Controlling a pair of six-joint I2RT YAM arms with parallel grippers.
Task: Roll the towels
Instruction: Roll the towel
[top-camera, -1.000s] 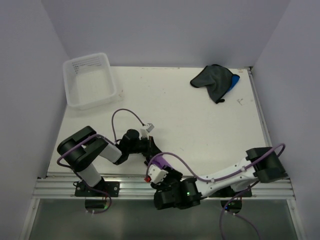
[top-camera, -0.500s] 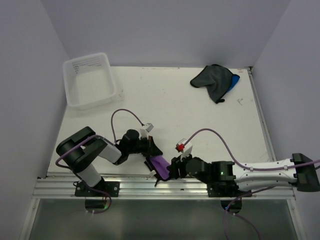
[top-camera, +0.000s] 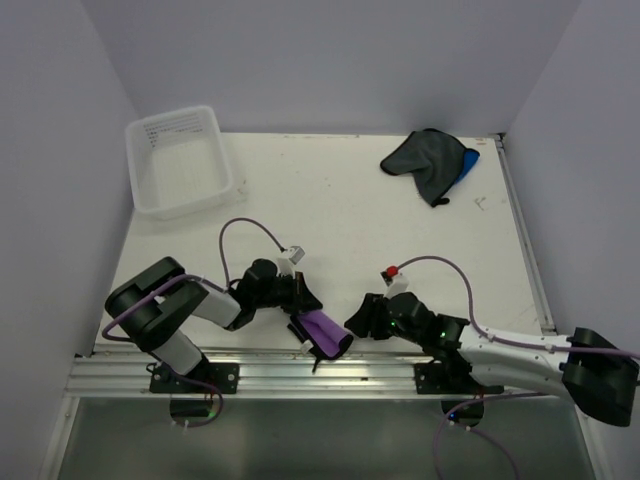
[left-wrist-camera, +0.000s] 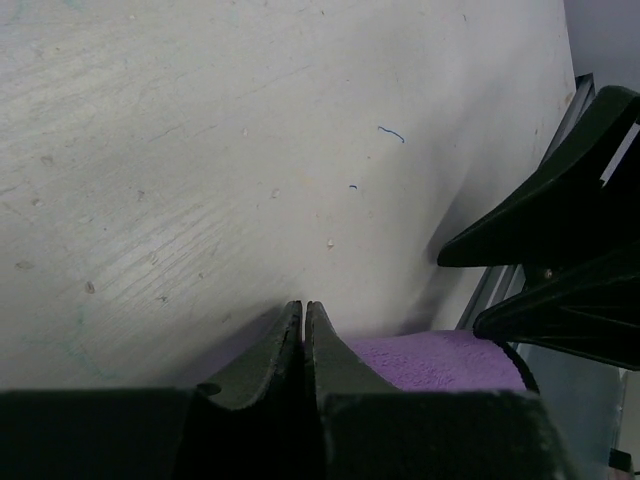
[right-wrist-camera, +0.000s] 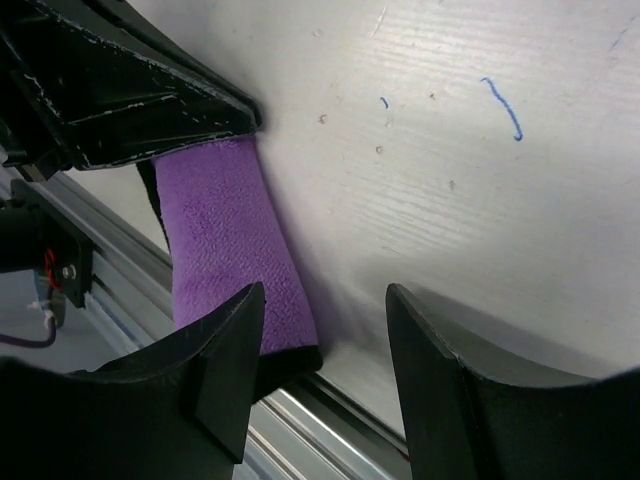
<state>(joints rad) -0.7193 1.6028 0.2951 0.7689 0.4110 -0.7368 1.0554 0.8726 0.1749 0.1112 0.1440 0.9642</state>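
The purple towel (top-camera: 325, 333) lies rolled into a short tube by the table's front edge. My left gripper (top-camera: 304, 302) is low at its left end, jaws pressed together. In the left wrist view the roll (left-wrist-camera: 440, 360) rests against the right finger of that gripper (left-wrist-camera: 303, 308); no cloth shows between the jaws. My right gripper (top-camera: 357, 325) is open just right of the roll. Its left finger (right-wrist-camera: 228, 345) hangs over the roll's near end (right-wrist-camera: 225, 240), with bare table in the gap (right-wrist-camera: 325, 340). The dark grey-black towel (top-camera: 425, 160) lies crumpled at the back right, on the blue towel (top-camera: 470, 160).
A white plastic basket (top-camera: 182, 160) stands at the back left corner. The aluminium rail (top-camera: 250, 365) runs along the front edge directly beside the roll (right-wrist-camera: 330, 440). Walls close in the table on three sides.
The right arm has moved a little to the right and turned, so its gripper has drawn back off the purple roll, which now shows more. The left arm has hardly moved.
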